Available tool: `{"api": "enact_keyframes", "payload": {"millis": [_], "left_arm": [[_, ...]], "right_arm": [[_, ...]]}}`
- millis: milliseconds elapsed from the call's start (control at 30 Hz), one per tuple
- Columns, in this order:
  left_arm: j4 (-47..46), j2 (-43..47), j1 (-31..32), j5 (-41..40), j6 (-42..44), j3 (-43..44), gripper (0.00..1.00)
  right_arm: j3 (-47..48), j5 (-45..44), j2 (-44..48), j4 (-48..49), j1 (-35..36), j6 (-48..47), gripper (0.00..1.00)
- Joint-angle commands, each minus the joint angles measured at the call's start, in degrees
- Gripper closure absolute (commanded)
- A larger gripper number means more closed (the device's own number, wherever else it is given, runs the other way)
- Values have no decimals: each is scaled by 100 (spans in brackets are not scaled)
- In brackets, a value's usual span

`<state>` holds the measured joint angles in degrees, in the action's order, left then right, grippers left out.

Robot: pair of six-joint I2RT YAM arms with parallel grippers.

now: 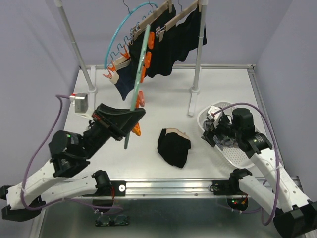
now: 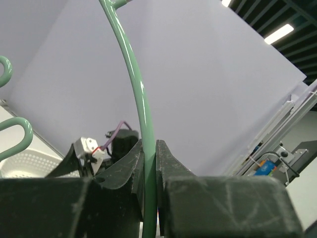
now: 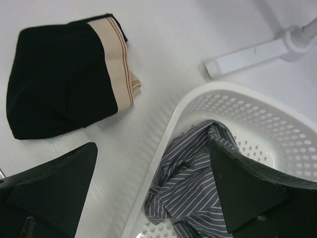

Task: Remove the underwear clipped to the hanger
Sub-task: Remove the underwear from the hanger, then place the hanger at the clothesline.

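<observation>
- Underwear: 1 black pair w/ beige waistband lying loose on the surface, between the two arms. Off the clips, prob. waiting to be moved.
- 1 navy pair w/ beige band hanging upper left by the green hanger ring. Clipped, so not yet done.
- Black garments on 2 wooden hangers at the rail. Overlapping, so exact no. can't be told.
- Left fingers clamped tight on the green ring near its low end, prob. to steady & tilt it toward the other arm.
- Right fingers wide apart, nothing between, hovering over the basket. Free for pulling cloth.
- Basket: 1, white, on the right of the surface, w/ 1 striped grey garment inside. Likely the drop spot.
- Orange clips: at least 6 seen along the ring, lower ones bare.
- Rack poles: 2.
</observation>
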<state>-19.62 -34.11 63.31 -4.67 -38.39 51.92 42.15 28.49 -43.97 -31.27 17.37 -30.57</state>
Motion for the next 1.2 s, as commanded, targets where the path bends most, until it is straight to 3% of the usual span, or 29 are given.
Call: {"api": "enact_keyframes", "payload": {"millis": [0, 200, 533, 800, 1000, 1167], "left_arm": [[1002, 291, 32, -254, 868, 941, 100], [2145, 45, 32, -1088, 1527, 2005, 100], [3086, -1000, 32, -2309, 2678, 3656, 100], [2928, -1168, 32, -3040, 3136, 4027, 100], [3263, -1968, -3, -3523, 3592, 4704, 100], [2491, -2029, -91, -4331, 4312, 4827, 100]], "right_arm": [[-347, -257, -59, 656, -163, 130, 0], [-409, -327, -68, 710, -260, 121, 0], [-462, -309, 37, 701, -383, 130, 0], [-471, -256, 107, 710, -444, 139, 0], [-471, -265, 90, 701, -453, 139, 0], [-489, -213, 143, 701, -506, 156, 0]]}}
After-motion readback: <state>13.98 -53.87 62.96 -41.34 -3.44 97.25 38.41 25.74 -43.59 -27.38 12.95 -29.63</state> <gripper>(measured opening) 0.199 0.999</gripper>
